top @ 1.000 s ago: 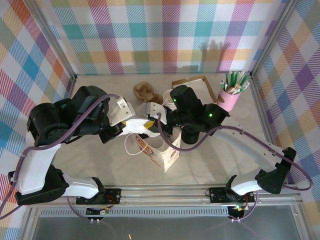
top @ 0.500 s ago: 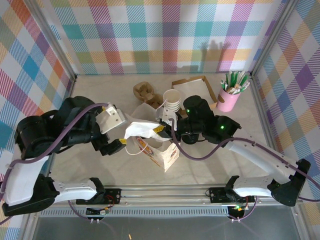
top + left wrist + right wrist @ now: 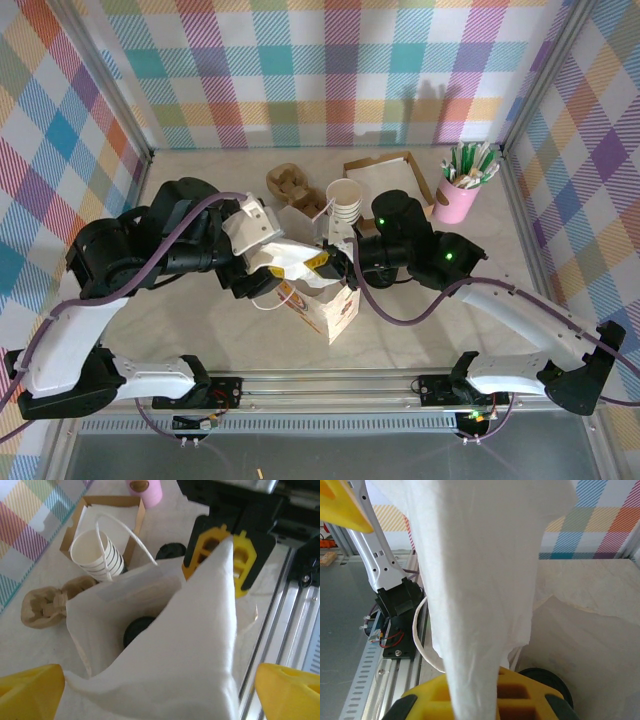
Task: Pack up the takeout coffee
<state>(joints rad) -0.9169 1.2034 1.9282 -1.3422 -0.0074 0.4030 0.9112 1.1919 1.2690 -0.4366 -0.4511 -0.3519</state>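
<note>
A white paper bag [image 3: 322, 303] stands open mid-table. Deep inside it, the left wrist view shows the round black lid of the takeout coffee [image 3: 137, 630]; the cup below is hidden. My right gripper [image 3: 337, 264] is shut on a white napkin above the bag, its yellow fingers [image 3: 220, 555] pinching it and pulling it up into a peak. My left gripper [image 3: 263, 272] is open at the bag's left side. Its fingers [image 3: 30, 690] stand wide on either side of the napkin [image 3: 165, 680] without pressing it.
Behind the bag stand a stack of lidless cream cups [image 3: 343, 200], a brown cup carrier [image 3: 288, 182], a cardboard box [image 3: 392, 175] and a pink cup of straws [image 3: 460, 195]. A squat black lid stack [image 3: 170, 552] sits by the right gripper. The metal rail [image 3: 330, 380] runs along the front.
My left gripper has opened and let go of the white napkin, drawn back left, then come in again. My right arm swung right, uncovering the cup stack, still gripping the napkin.
</note>
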